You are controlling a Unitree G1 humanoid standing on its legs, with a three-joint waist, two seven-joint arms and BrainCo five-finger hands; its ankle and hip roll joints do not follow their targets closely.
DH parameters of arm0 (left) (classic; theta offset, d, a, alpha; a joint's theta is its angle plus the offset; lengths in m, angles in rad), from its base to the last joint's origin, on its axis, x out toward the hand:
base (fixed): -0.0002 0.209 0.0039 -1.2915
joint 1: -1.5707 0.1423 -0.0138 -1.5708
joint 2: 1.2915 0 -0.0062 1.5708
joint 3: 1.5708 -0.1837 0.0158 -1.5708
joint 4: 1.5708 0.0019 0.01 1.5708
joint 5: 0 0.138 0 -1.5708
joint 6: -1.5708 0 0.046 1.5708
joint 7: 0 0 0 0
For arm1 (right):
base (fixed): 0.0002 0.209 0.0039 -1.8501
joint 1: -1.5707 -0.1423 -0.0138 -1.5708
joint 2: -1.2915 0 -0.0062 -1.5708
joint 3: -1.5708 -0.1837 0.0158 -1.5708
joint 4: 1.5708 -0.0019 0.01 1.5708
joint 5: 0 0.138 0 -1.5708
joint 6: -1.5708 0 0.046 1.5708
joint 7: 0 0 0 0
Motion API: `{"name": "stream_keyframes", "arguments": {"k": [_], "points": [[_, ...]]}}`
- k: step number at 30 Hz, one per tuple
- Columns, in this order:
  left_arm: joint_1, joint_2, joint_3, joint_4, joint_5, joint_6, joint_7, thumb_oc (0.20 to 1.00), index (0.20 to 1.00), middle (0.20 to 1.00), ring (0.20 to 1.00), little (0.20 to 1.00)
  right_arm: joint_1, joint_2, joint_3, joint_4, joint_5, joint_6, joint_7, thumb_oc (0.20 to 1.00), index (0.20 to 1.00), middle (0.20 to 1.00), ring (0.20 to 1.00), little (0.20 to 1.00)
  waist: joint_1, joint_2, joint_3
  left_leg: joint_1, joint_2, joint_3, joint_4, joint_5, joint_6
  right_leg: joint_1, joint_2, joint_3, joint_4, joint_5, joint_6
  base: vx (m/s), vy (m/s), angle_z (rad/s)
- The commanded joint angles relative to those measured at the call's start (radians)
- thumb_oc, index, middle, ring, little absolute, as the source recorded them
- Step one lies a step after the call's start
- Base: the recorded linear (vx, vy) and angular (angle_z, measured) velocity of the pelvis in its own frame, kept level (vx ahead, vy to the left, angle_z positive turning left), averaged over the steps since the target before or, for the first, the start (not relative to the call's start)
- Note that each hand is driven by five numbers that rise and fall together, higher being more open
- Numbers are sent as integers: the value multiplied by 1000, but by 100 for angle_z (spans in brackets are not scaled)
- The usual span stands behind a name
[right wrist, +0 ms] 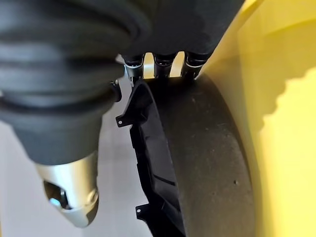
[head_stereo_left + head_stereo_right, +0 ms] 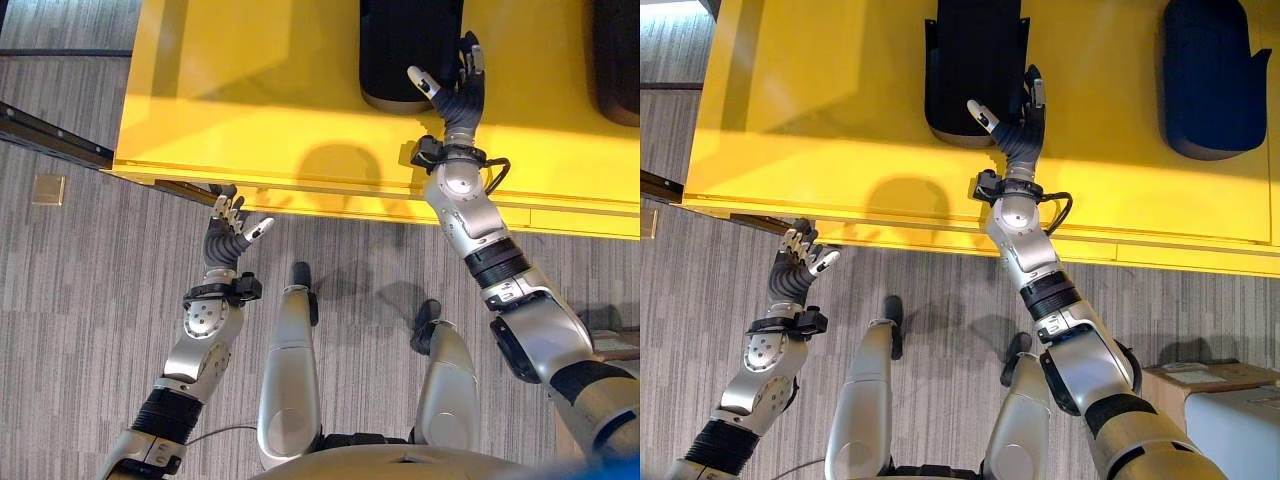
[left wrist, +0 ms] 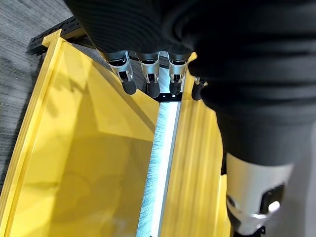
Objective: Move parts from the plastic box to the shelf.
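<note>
A black moulded part (image 2: 405,45) stands on the yellow shelf (image 2: 250,90), near its front edge. My right hand (image 2: 458,100) reaches up to the part's lower right corner. Its fingers (image 1: 158,63) lie straight over the part's rim (image 1: 207,163), and the thumb (image 2: 981,114) sticks out apart from them. A second dark part (image 2: 1205,80) rests farther right on the same shelf. My left hand (image 2: 228,235) hovers just below the shelf's front edge, fingers (image 3: 148,74) relaxed and holding nothing.
A black frame rail (image 2: 50,135) runs along the floor at the left of the shelf, with a small square floor plate (image 2: 47,189) beside it. A cardboard box (image 2: 1200,380) and a pale case (image 2: 1240,430) stand at the lower right on the grey carpet.
</note>
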Motion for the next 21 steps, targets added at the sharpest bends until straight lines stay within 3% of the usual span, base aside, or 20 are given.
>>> {"name": "stream_keyframes", "arguments": {"k": [1, 2, 3, 5, 7, 9, 14, 21], "points": [[-11, 14, 18, -58, 38, -52, 1, 1000, 1000, 1000, 1000, 1000, 14, 8, -31, -65, -38, -22, 11, 1000, 1000, 1000, 1000, 1000, 19, 0, 0, -14, 20, -18, 7, -18, -13, 50, 12, 10, 18, 17, -29, -80, 19, 1], [-12, 13, 19, -59, 39, -52, 2, 1000, 1000, 1000, 1000, 1000, 15, 9, -35, -67, -39, -22, 11, 1000, 1000, 1000, 1000, 1000, 19, 3, 4, -26, 19, -16, 1, 10, -5, 39, 12, 8, 14, 38, -35, 0, 0, 0], [-12, 13, 19, -57, 42, -52, 4, 1000, 1000, 1000, 1000, 1000, 16, 8, -37, -66, -41, -23, 8, 1000, 1000, 1000, 1000, 1000, 19, 1, 0, -17, 20, -18, 8, -18, -14, 47, 14, 10, 19, 16, -29, 0, 0, 0], [-12, 14, 19, -58, 43, -52, 4, 1000, 1000, 1000, 1000, 1000, 17, 7, -39, -66, -40, -23, 7, 1000, 1000, 1000, 1000, 1000, 19, 3, 3, -25, 19, -14, -1, 10, -5, 38, 13, 8, 14, 38, -35, -38, 9, 0], [-9, 12, 16, -57, 43, -53, 6, 1000, 1000, 1000, 1000, 1000, 23, -10, -75, -70, -68, -26, -41, 1000, 1000, 1000, 1000, 1000, 16, 3, -2, -16, 19, -18, 6, -19, -12, 43, 13, 12, 24, 15, -29, 0, 0, 0], [-8, 13, 15, -59, 45, -55, 7, 1000, 1000, 1000, 1000, 1000, 23, -17, -97, -74, -85, -30, -70, 1000, 1000, 1000, 1000, 1000, 15, 8, 1, -26, 18, -16, -1, 8, -5, 33, 13, 11, 20, 36, -34, -39, 7, 0], [-10, 9, 8, -69, 51, -57, 17, 1000, 1000, 1000, 1000, 1000, 41, -41, -168, -149, -213, -17, -182, 1000, 1000, 1000, 1000, 1000, 7, 9, -3, -25, 18, -19, -6, 9, -5, 30, 14, 11, 25, 30, -35, 0, 0, 0], [-8, 10, 5, -76, 66, -62, 23, 1000, 1000, 1000, 1000, 1000, 114, -25, -176, -305, -347, 2, -210, 1000, 1000, 1000, 1000, 1000, -5, 7, -3, -15, 24, -17, -10, 11, -6, 27, 17, 16, 31, 26, -36, 0, 0, 0]]}}
